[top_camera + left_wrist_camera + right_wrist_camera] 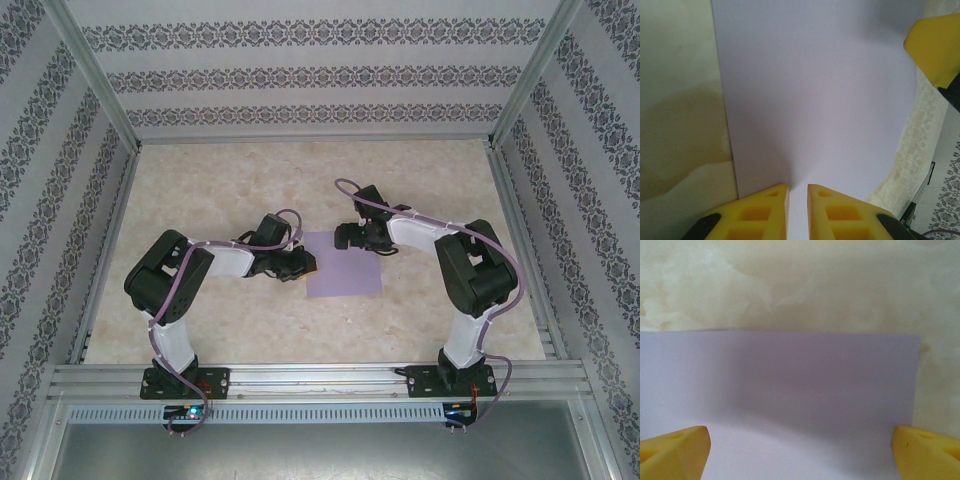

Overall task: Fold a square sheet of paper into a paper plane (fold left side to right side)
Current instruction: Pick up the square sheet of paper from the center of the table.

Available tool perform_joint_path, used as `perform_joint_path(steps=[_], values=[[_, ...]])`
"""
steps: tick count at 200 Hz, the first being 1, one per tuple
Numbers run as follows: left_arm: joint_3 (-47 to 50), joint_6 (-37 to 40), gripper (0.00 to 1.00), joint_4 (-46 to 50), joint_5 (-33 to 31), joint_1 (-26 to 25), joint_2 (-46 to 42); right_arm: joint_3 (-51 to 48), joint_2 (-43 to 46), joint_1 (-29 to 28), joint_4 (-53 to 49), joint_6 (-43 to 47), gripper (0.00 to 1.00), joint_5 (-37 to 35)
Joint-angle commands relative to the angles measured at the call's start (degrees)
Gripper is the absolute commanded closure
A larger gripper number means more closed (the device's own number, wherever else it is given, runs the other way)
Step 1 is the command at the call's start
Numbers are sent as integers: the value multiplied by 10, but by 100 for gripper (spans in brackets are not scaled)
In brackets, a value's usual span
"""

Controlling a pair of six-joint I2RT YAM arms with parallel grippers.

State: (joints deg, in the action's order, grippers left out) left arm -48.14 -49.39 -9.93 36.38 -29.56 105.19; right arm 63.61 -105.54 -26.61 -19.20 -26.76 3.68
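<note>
The square sheet of paper (345, 268) lies flat and lilac on the middle of the table. My left gripper (303, 264) is at its left edge. In the left wrist view its yellow fingers (765, 210) stand only a narrow slit apart (798, 192). The paper (815, 100) runs into that slit, and I cannot tell whether it is pinched. My right gripper (352, 238) hovers at the sheet's far edge, open wide. Its fingertips (675, 450) straddle the paper (790, 380) near the far right corner with nothing between them. One right fingertip (935, 47) shows in the left wrist view.
The tabletop (230, 190) is pale marble-patterned. Patterned walls close the left, back and right sides. An aluminium rail (320, 378) with both arm bases runs along the near edge.
</note>
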Motion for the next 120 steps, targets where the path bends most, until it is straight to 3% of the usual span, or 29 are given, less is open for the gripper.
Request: perform_joint_path(steps=[1,64,120], values=[[-6,-3,83,-7,-17,-9,26,9,-3,-17,-29,1,7,18],[-7,0,83,-8,-18,-10,27,12,28,-43,-61,0,15,27],[-5,-6,79,-29,-12,-10,18,16,21,-50,-76,13,41,42]])
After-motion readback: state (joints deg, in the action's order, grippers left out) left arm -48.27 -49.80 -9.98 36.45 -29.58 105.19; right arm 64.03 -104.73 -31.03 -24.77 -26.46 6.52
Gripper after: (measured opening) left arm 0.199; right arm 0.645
